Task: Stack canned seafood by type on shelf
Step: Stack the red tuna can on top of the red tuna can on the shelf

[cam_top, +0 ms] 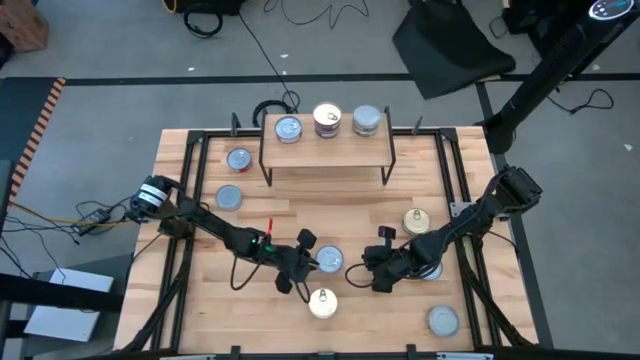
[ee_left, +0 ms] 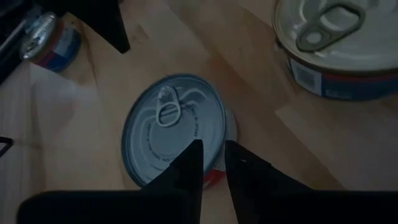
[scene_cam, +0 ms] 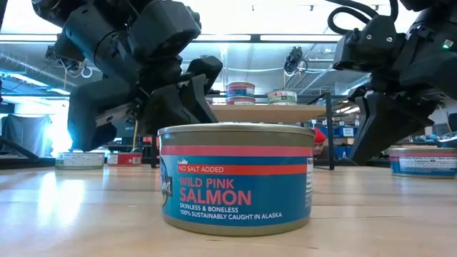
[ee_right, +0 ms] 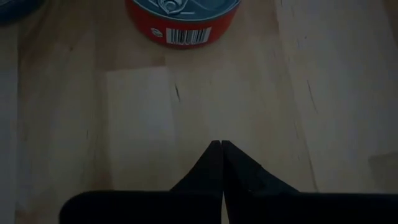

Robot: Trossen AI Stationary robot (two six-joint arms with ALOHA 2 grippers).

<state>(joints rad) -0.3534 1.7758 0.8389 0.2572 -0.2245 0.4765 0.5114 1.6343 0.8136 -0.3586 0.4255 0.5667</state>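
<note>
1. Right now the left gripper [cam_top: 303, 262] is hovering over the blue-topped can [cam_top: 330, 261] near table centre, fingers [ee_left: 189, 163] nearly closed w/ only a thin gap, holding nothing. Risk: coming down like this, the tips are going to hit the lid instead of straddling the can (needs opening first).
2. The right gripper [cam_top: 383, 258] is sitting at approx. 3 o'clock of that can, fingers [ee_right: 211, 163] pressed together, empty, over bare wood; a red-sided can [ee_right: 183, 18] is lying ahead of it. Both grippers are working close together, so a collision is looking possible if both go for the middle.
3. The salmon can [cam_top: 322, 302] is sitting at 6 o'clock of the blue-topped one, near enough that a sweeping arm could knock it.
4. The shelf [cam_top: 327, 148] at 12 o'clock is already carrying about five cans along its back edge; other cans are lying scattered on the table [cam_top: 300, 215]. Sorting by type is looking error-prone (labels are mostly hidden from above).
</note>
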